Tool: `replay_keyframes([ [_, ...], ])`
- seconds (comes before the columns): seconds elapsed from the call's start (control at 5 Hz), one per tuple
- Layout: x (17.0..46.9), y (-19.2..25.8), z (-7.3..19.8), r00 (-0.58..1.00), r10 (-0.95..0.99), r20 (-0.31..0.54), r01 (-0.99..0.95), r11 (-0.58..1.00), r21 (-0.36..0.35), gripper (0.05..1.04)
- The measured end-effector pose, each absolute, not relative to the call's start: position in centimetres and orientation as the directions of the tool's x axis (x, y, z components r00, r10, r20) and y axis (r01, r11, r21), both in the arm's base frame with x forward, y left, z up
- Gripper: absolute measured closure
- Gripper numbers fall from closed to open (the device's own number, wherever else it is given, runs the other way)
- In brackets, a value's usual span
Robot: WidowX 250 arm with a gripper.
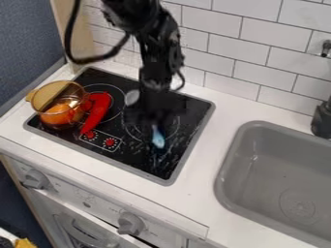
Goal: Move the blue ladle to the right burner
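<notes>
My gripper (155, 118) hangs low over the right part of the black stove top, above the right burner (132, 131). The blue ladle (157, 138) shows as a light blue piece just below the gripper, over the burner's front right side. The gripper hides the rest of it, and I cannot tell whether it is held or touches the stove.
An amber glass pot (57, 99) with an orange item (58, 114) stands at the stove's left. Beside it lies a red pepper-shaped object (97, 112). A silvery round object (131, 97) is behind, left of the gripper. The grey sink (278, 179) is on the right.
</notes>
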State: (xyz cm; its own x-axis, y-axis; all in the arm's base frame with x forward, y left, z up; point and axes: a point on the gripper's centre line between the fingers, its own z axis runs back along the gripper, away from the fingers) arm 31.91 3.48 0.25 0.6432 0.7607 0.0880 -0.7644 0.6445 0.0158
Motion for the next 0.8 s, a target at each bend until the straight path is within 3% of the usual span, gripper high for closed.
replay_keyframes([
  [0.2,33.0,4.5,2.2,0.582,0.809,0.084,-0.809,0.587,-0.044,0.761],
  [0.6,34.7,7.9,4.3,0.248,0.961,0.121,-0.947,0.267,-0.179,0.76],
  [0.8,35.7,9.9,3.8,0.107,0.987,0.12,-0.973,0.129,-0.191,0.761],
])
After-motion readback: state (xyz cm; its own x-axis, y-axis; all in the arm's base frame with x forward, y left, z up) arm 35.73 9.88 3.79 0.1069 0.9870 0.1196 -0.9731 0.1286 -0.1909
